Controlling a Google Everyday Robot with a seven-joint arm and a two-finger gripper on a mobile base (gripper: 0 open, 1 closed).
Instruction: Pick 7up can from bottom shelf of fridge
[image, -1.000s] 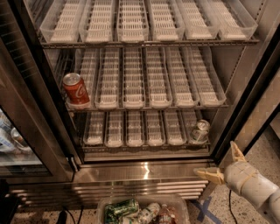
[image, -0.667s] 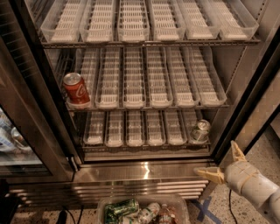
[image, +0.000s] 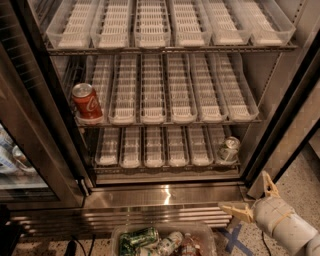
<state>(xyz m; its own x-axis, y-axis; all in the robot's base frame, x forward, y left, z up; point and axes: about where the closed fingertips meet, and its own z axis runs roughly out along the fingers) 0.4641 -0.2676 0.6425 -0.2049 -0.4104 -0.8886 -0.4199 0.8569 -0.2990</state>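
The 7up can (image: 229, 149) is standing on end in the rightmost lane of the bottom shelf (image: 165, 172), at the front of that lane, just behind the steel ledge. Its long axis is running roughly vertical, and its shiny pull-tab top is facing up toward the camera. Its grey side is showing below the top. The other lanes on this shelf are showing only their white slotted trays.

The gripper (image: 243, 190) is hovering outside the fridge (image: 50, 125), low at the right, in front of the door frame and over the speckled floor. Its two pale fingers (image: 235, 210) are standing well apart, one pointing left and one pointing up, and they are gripping nothing. The can is sitting above the gripper in the view and slightly to its left, deeper inside the fridge, clearly apart from both fingers.

A red Coke can (image: 86, 102) is standing upright in the leftmost lane of the middle shelf. A clear bin (image: 202, 227) of cans and bottles is sitting on the floor below the louvred base.
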